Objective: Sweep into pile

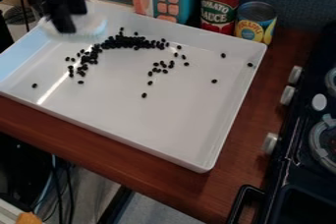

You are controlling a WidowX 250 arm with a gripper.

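One black gripper [66, 17] hangs, blurred, at the upper left, over the tray's [157, 125] far-left corner, holding a pale brush [91, 24]. Most beans [125, 42] lie bunched to its right, upper centre; strays reach the right rim. Bare tray spans the centre; cans [220, 4] stand just beyond the far rim.

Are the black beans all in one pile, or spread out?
Spread out: many black beans bunch in a curved band, but others lie scattered across the tray.
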